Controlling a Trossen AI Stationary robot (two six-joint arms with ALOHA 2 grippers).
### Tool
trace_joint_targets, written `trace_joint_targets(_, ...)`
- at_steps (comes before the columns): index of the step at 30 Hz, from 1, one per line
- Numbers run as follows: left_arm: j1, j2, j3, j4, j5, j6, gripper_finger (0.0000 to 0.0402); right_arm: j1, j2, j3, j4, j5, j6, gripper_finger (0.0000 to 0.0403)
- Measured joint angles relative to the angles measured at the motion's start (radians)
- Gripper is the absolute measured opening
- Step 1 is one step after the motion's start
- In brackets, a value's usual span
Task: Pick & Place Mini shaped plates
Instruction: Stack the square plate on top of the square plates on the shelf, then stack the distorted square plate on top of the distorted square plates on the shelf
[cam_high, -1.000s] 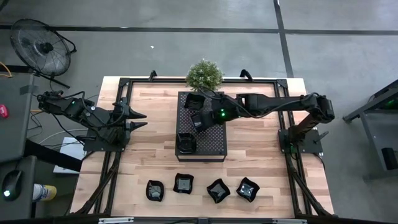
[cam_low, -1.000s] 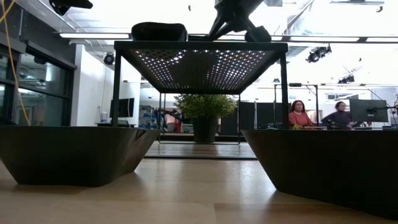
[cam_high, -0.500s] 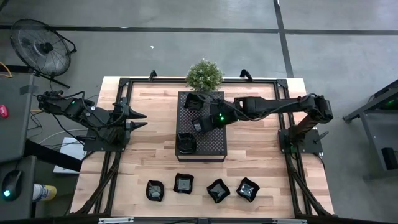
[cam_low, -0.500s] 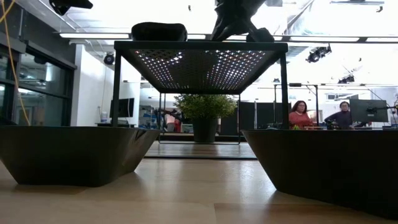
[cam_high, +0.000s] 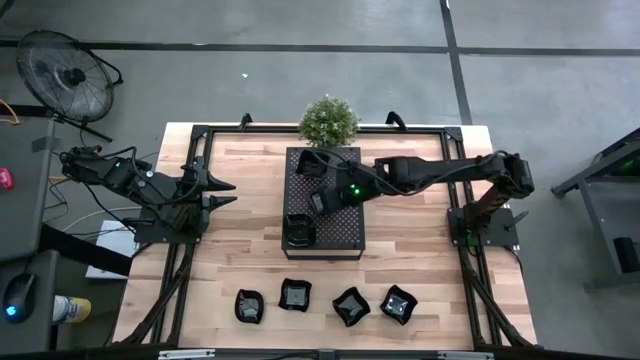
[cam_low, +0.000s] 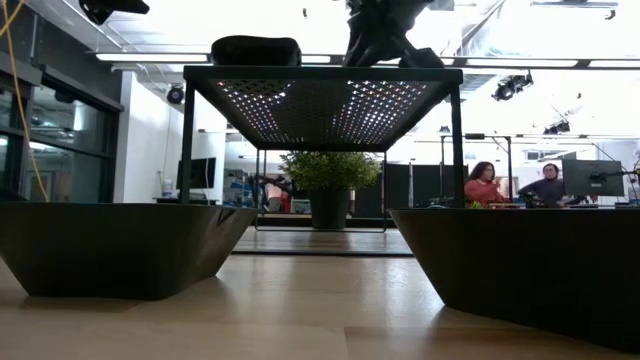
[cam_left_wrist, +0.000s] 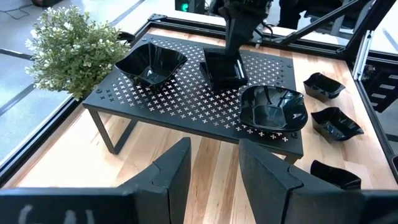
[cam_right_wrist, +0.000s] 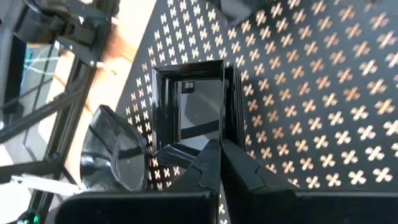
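A black perforated tray (cam_high: 335, 215) stands on legs at the table's middle and carries three glossy black mini plates. A wavy one (cam_high: 312, 163) sits at its far left and another (cam_high: 298, 230) at its near left. My right gripper (cam_high: 322, 200) reaches in from the right and is shut on the square plate (cam_right_wrist: 196, 112) between them. Several more plates (cam_high: 295, 295) rest on the wood along the near edge. My left gripper (cam_left_wrist: 214, 165) is open and waits at the table's left side, touching nothing. My right gripper pinches the square plate's rim (cam_right_wrist: 214, 142) on the side nearest the wrist, close to a corner, between its two fingers. The fingers (cam_left_wrist: 233, 37) come slanting down from above and from the table's right. The plate's base lies on the tray top.
A potted plant (cam_high: 328, 120) stands just beyond the tray's far edge. A black metal frame (cam_high: 200, 135) borders the table. In the low view two plates (cam_low: 120, 245) loom large in the foreground. Bare wood lies left and right of the tray. People sit in the room behind.
My right gripper has crept a little toward the table's left and near side over the tray, staying shut on the square plate, which has shifted with it. The left arm has kept still.
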Motion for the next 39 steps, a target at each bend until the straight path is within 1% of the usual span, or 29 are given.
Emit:
trace_joint_targets(3,0.000,0.000,0.000,0.000,0.000,0.000,0.0133,-0.001,-0.001,0.000,0.009,0.024,-0.002,0.0000)
trace_joint_targets(8,0.000,0.000,0.000,0.000,0.000,0.000,0.0134,-0.003,-0.001,0.000,0.019,0.004,-0.017,0.0007)
trace_joint_targets(19,0.000,0.000,0.000,0.000,0.000,0.000,0.0133,-0.023,-0.008,0.000,0.016,-0.003,-0.045,0.0066)
trace_joint_targets(27,0.000,0.000,0.000,0.000,0.001,0.000,0.0133,-0.047,-0.074,0.000,-0.005,0.025,-0.095,0.0091)
trace_joint_targets(32,0.000,0.000,0.000,0.000,0.000,-0.001,0.0134,-0.049,-0.133,0.000,-0.096,0.046,-0.115,0.0093)
trace_joint_targets(35,0.000,0.000,0.000,0.000,0.000,-0.008,0.0133,-0.044,-0.171,0.001,-0.182,0.063,-0.116,0.0093)
trace_joint_targets(39,0.000,0.000,0.000,0.000,0.000,-0.018,0.0133,-0.007,-0.224,0.001,-0.292,0.129,-0.145,0.0092)
